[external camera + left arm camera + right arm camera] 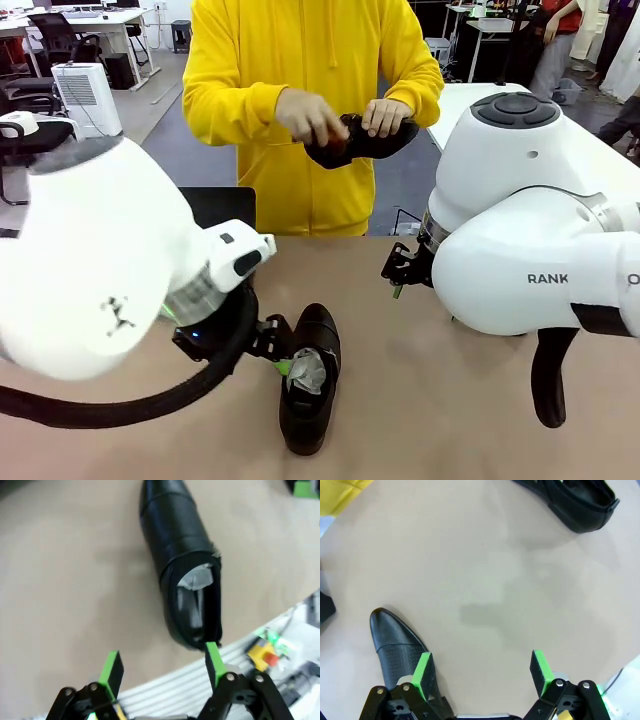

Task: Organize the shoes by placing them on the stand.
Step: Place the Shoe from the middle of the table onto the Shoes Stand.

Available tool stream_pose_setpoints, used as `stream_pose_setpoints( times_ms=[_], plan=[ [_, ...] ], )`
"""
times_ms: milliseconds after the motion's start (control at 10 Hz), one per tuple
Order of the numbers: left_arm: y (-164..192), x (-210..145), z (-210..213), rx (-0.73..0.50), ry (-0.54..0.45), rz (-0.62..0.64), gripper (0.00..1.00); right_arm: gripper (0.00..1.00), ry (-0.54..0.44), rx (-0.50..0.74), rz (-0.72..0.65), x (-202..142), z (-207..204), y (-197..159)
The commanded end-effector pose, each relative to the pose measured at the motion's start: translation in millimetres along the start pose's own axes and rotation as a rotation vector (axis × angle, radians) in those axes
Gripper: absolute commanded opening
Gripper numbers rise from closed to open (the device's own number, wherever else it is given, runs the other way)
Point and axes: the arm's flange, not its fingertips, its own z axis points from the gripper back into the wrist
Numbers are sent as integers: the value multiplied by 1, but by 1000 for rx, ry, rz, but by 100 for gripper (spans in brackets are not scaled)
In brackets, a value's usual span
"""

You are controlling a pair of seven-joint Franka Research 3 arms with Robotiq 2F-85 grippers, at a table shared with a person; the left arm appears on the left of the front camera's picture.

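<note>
Nearest you, a black shoe (308, 385) lies flat on the tan table (440, 410), with white paper stuffing showing in its opening. Your left gripper (282, 355) hangs above the table near the shoe's heel. In the left wrist view its fingers (112, 667) stand spread with nothing between them, and one green pad is just at the heel rim (you cannot tell whether it touches).

Farther right, your right gripper (400, 272) hangs above the table. Its fingers (540, 667) are spread wide and hold nothing. Just beside one of them lies a perforated-toe shoe (395, 642). Well apart from that, another shoe (580, 502) lies farther across the table (possibly the one by your left gripper; the view does not settle it).

At the far side a person in a yellow hoodie (300, 60) holds one more black shoe (365, 142) in both hands at chest height.
</note>
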Motion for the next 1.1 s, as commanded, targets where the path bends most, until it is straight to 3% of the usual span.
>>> stream_pose_setpoints(
  times_ms=[0, 700, 1000],
  plan=[
    [4, -4, -35, 20, -15, -74, 85, 100, 1, 13, 18, 3, 1, 1],
    [-6, 1, -94, 149, 12, -35, 85, 100, 1, 13, 18, 3, 1, 1],
    [-4, 0, -95, 168, 38, -40, 33, 100, 1, 13, 18, 3, 1, 1]
  ],
)
